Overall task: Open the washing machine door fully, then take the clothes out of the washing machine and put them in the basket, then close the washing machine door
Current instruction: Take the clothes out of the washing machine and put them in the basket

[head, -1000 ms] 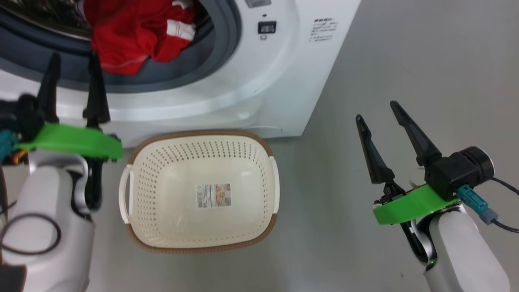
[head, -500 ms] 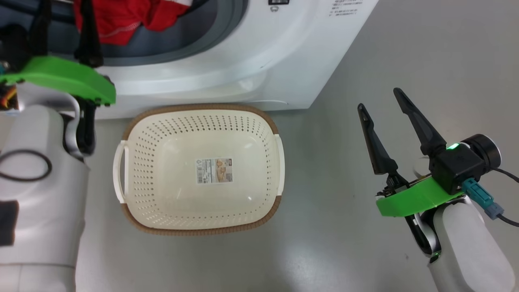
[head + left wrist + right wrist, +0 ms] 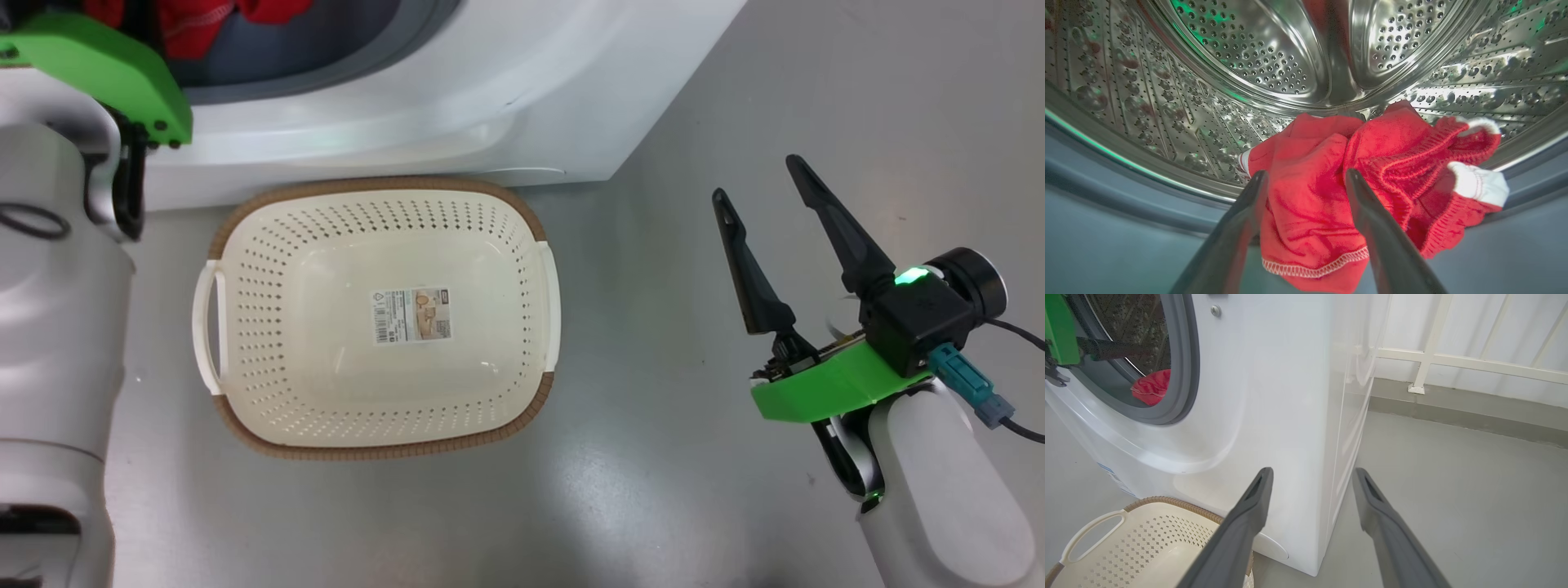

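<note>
Pointing into the open mouth of the washing machine (image 3: pixel 1274 396), the left gripper (image 3: pixel 1306 173) has its two fingers spread wide. The red clothes (image 3: pixel 1396 163) are bunched just beyond and between the tips; whether the fingers touch the cloth I cannot tell. The clothes lie at the near bottom of the steel drum (image 3: pixel 1249 61), with one stitched hem drooping over the grey rubber ring (image 3: pixel 1106 212). The basket (image 3: pixel 367 184) sits on the grey floor (image 3: pixel 735 98) just in front of the machine, with a paper label (image 3: pixel 412 314) on its bottom. Well to the right of the basket, the right gripper (image 3: pixel 755 178) hangs over the floor, its fingers likewise spread apart and gripping nothing.
</note>
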You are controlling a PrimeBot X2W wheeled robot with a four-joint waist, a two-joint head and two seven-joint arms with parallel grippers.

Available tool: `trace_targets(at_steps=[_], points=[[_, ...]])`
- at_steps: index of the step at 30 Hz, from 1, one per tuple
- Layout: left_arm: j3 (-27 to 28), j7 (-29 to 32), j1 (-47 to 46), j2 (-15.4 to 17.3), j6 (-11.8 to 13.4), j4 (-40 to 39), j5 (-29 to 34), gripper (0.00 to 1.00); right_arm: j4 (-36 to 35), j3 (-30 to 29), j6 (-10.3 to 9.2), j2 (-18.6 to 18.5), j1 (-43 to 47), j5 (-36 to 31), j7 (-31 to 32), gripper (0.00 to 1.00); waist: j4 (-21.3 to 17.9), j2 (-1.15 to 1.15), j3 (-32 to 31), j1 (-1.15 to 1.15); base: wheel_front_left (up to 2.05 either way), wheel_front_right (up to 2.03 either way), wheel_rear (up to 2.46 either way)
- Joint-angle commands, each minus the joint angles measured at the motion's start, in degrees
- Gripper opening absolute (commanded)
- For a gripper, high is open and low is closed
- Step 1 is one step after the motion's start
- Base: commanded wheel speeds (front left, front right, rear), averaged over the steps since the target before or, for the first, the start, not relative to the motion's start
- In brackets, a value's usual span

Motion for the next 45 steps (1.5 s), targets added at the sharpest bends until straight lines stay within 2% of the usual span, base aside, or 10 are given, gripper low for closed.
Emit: trace_targets(at_steps=[1,10,20,24,25,26,45], points=[[0.38,0.59,-1.34,3.29,0.49,-0.23,0.93,1.0,-1.34,1.27,0.28,0.29,0.1,-0.41,-0.37,1.0,-0.39,0.0,0.52,0.0,0.0,0.0,0.0],[-3.12,8.32,-6.33,4.8,4.14,6.91,4.16,1.0,-0.91,2.1,0.28,1.24,-1.3,0.43,-0.37,1.0,-1.68,0.0,2.09,0.0,0.0,0.0,0.0],[-4.61,12.77,-8.07,6.76,6.03,9.93,4.86,1.0,-0.96,2.28,0.28,1.93,-2.05,1.19,-0.37,1.0,-3.43,0.0,3.52,0.0,0.0,0.0,0.0],[-4.6,13.15,-8.07,6.79,5.85,10.24,4.41,1.0,-1.08,2.13,0.28,2.05,-2.21,1.33,-0.37,1.0,-3.64,0.0,3.86,0.0,0.0,0.0,0.0],[-4.62,13.17,-8.04,6.78,5.73,10.31,4.27,0.44,-1.11,2.07,0.28,2.09,-2.23,1.33,-0.37,1.0,-3.67,0.0,3.93,0.0,0.0,0.0,0.0],[-4.66,13.3,-7.96,6.71,5.44,10.4,4.11,0.0,-1.13,2.02,0.28,2.12,-2.24,1.32,-0.37,1.0,-3.68,0.0,3.99,0.0,0.0,0.0,0.0],[-1.53,-1.86,-4.7,4.62,2.4,6.77,-1.7,0.0,-0.12,1.48,0.28,1.9,-1.92,0.66,-0.37,1.0,-1.15,0.0,2.26,0.0,0.0,0.0,0.0]])
